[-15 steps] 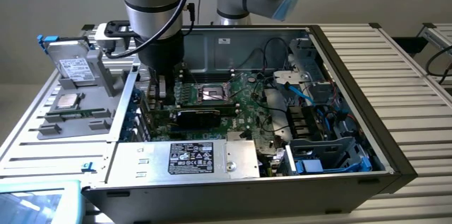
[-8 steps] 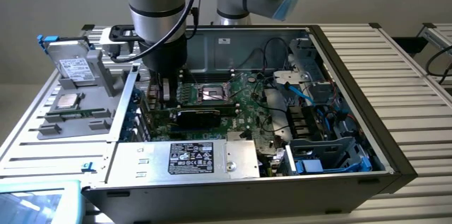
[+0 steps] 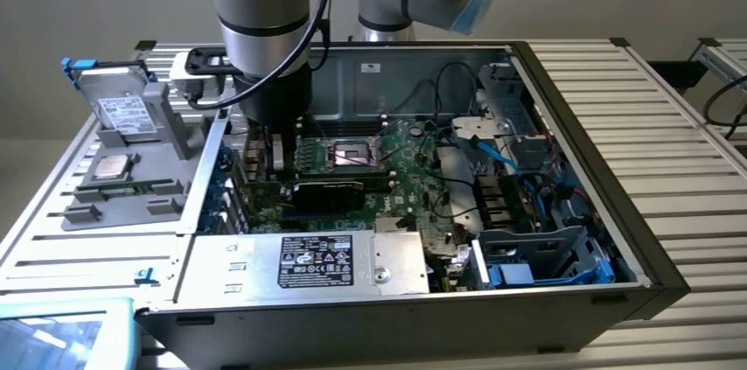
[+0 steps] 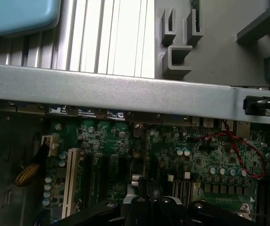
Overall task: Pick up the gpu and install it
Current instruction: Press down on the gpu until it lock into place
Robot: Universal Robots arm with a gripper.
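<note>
A: Where is the gpu [image 3: 338, 192]?

B: Inside the open case [image 3: 583, 125]. Read the exterior view as a clock face centred on the case, and the card lies near the hub, a touch toward nine o'clock. Its black shroud sits on the motherboard [image 3: 403, 169], just at six o'clock of the CPU socket [image 3: 350, 153].

A: And the end effector [image 3: 272, 164]?

B: The arm [image 3: 262, 11] comes down from twelve o'clock into the nine o'clock side of the case. The end effector is right beside the card, at its nine o'clock end. Its jaws are drawn narrow.

A: Is it gripping the card?

B: I cannot tell. The contact point is hidden behind the case wall and the arm.

A: What does the wrist view add?

B: The end effector [image 4: 149, 207] hangs close over the green board [image 4: 196, 155], its dark fingers [image 4: 154, 193] side by side. A white slot [image 4: 70, 179] and a looped red wire [image 4: 233, 146] lie on that board. The grey case rim [image 4: 125, 92] runs across beyond it.

A: Anything else in the case?

B: A power supply [image 3: 303, 261] with a black label at six o'clock, and a blue cable [image 3: 502, 156] toward three o'clock.

A: Outside it?

B: On the slatted bench [image 3: 677, 143], at nine o'clock of the case, stands a grey fixture [image 3: 164, 204]. It holds a drive [image 3: 122, 112] leaning upright and a RAM stick [image 3: 129, 186] lying flat nearer seven o'clock.
</note>
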